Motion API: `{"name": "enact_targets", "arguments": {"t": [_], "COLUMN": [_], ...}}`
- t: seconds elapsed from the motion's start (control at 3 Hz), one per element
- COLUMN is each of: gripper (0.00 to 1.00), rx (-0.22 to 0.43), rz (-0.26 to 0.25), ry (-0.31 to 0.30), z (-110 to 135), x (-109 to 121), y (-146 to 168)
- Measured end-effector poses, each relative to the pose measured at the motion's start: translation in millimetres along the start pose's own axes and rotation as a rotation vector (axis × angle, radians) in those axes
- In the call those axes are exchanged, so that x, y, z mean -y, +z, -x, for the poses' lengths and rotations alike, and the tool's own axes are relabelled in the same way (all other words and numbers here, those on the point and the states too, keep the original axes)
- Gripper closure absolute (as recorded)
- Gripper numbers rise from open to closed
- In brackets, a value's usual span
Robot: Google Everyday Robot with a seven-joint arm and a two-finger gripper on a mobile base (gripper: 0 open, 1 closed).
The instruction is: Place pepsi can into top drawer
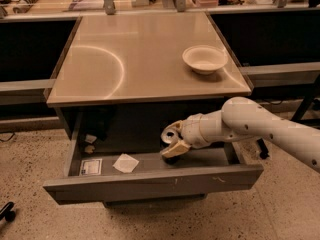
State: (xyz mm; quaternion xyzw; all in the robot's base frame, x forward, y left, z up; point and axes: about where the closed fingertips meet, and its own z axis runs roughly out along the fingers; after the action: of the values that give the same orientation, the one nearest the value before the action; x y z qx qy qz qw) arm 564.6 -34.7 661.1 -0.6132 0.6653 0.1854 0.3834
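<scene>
The top drawer [150,184] is pulled open under the tan table, with a white paper scrap [125,162] and a label [91,166] inside on the left. My gripper [172,143] reaches from the right into the drawer's middle, just above its floor. It is opening around the pepsi can [169,133]. Only the can's silver top shows at the gripper's tip. Its dark body is mostly lost against the dark drawer interior behind a tan finger [176,148].
A white bowl [204,59] stands on the table top [125,59] at the right. Small bits lie in the drawer's back left corner [90,143]. Dark shelving flanks the table on both sides. Speckled floor lies in front.
</scene>
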Motion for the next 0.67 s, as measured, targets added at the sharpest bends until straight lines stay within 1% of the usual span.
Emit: {"name": "enact_targets", "arguments": {"t": [0.67], "gripper": [0.34], "rx": [0.000], "rz": [0.000], "ry": [0.000], "z": [0.0], "x": [0.0], "y": [0.1]}}
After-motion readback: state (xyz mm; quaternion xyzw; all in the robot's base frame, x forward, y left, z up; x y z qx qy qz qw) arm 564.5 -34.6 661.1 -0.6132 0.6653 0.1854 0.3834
